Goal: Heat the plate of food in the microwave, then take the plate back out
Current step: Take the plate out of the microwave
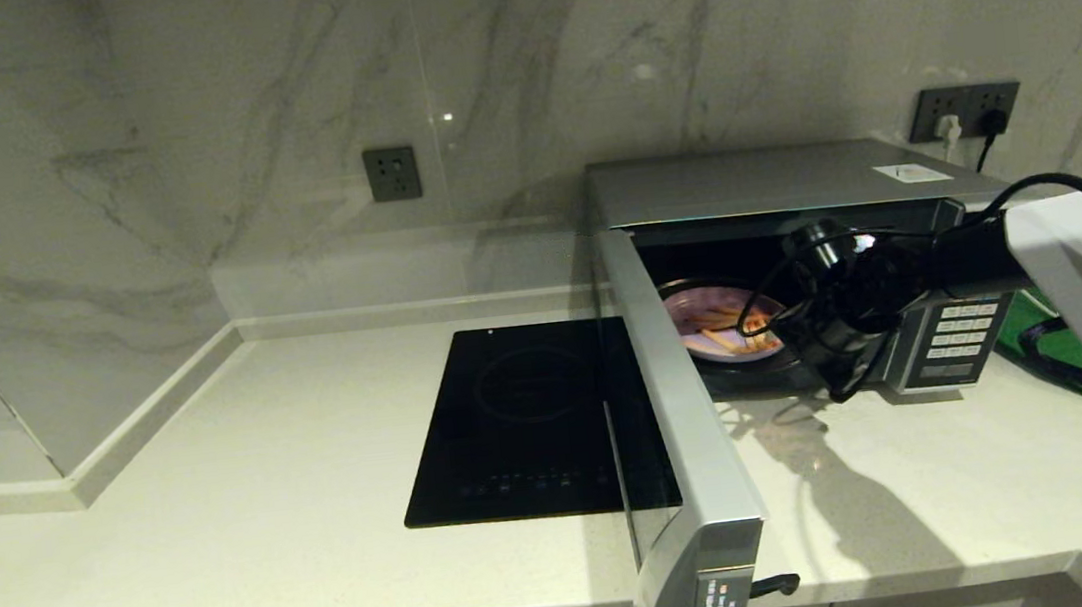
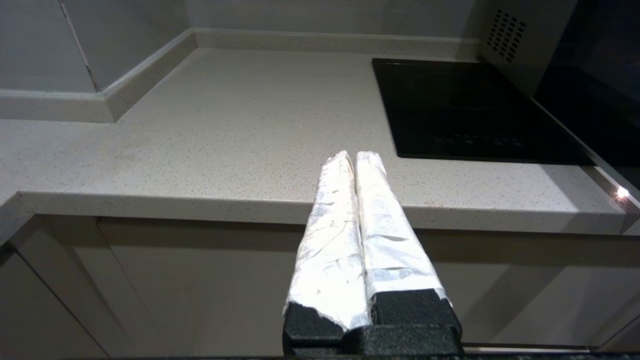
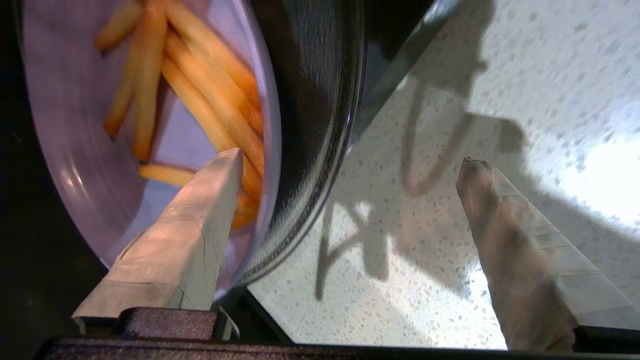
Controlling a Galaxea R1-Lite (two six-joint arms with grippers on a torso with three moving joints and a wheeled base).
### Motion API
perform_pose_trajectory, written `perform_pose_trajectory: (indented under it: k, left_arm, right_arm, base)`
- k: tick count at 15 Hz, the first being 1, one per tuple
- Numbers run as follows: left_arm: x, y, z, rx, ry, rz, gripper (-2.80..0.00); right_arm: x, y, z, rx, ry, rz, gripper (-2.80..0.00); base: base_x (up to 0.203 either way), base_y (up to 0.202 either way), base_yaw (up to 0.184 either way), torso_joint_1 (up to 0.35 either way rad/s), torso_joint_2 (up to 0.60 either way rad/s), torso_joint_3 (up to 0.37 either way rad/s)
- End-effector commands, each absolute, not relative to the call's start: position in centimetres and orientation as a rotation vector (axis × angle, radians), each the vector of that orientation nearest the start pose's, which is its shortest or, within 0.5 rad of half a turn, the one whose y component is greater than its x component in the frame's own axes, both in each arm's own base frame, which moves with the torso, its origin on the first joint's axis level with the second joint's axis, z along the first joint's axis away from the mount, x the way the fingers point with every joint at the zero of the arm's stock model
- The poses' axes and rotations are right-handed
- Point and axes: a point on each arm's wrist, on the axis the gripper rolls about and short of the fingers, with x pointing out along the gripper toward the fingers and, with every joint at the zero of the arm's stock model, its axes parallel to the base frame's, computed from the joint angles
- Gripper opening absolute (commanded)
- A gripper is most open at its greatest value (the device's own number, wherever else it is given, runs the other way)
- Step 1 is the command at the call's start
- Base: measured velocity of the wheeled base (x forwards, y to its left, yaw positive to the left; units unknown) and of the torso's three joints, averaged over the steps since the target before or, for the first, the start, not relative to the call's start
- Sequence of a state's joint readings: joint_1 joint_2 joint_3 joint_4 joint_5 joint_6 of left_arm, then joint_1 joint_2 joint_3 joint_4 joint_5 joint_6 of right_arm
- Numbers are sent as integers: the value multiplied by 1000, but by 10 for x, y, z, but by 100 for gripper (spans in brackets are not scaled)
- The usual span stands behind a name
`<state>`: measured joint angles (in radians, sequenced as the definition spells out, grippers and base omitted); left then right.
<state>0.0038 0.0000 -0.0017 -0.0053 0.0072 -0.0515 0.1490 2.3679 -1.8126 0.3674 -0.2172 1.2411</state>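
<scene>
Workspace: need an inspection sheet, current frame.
Surface: pale speckled counter, black cooktop set in it.
Job's things: microwave door open; plate of fries inside.
Clutter: green tray beside the microwave.
Grippers: right gripper open at the microwave mouth, one finger over the plate; left gripper shut, parked at the counter edge.
Cables: black cable on the right arm; plugs in wall socket.
Surroundings: marble wall.

I see dim kitchen light | arm's shadow dark on the surface (image 1: 323,527) | wall glare spot | fries (image 3: 200,100) softly blurred close up
</scene>
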Motion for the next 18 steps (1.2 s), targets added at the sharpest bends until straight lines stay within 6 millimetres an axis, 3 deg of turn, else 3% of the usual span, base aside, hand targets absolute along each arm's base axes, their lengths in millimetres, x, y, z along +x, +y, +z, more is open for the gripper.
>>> perform_pose_trajectory:
  k: [1, 9, 18]
  left_arm:
    - [-23, 0, 76, -52, -10, 12, -280]
    - [-23, 0, 77, -52, -9, 12, -280]
    - [-23, 0, 77, -52, -9, 11, -280]
  right_arm:
    - [459, 60, 105, 996, 719, -613, 0]
    - [463, 61, 106, 993, 714, -599, 0]
    - [465, 60, 91, 981, 742, -621, 0]
  base:
    - [0, 0, 0, 0, 0, 0]
    - [0, 0, 0, 0, 0, 0]
    - [0, 0, 0, 0, 0, 0]
